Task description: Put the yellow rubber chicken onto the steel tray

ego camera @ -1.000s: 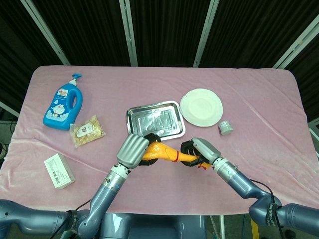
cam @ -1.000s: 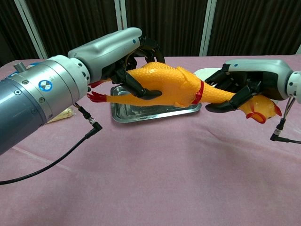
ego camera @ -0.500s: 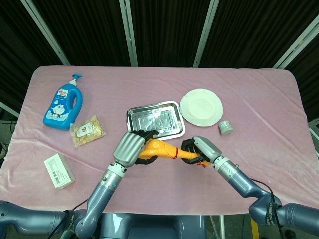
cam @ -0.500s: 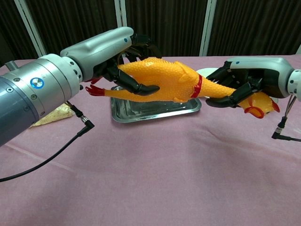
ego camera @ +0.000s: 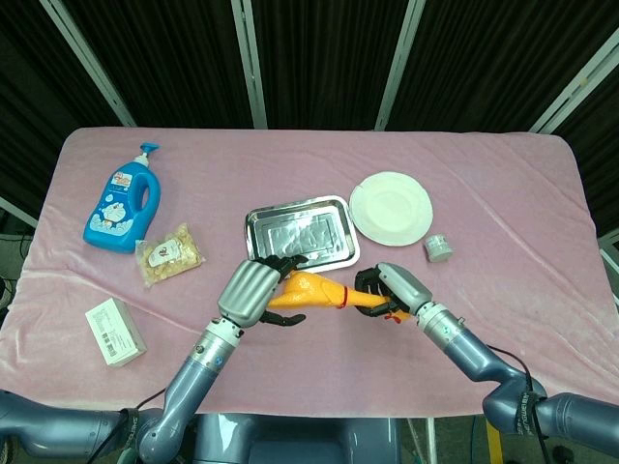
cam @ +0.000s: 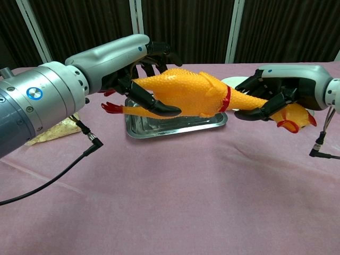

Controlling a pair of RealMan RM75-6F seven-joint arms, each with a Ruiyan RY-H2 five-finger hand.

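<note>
The left hand [cam: 139, 74] has its fingers open around the body of the chicken [cam: 196, 94], and the right hand [cam: 276, 95] grips its neck. The chicken hangs above the table [cam: 175, 196], just before the tray [cam: 175, 123], slightly further right than before.

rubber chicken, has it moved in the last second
Yes. In the chest view the rubber chicken has shifted slightly right against the steel tray, held by the left hand and right hand.
</note>
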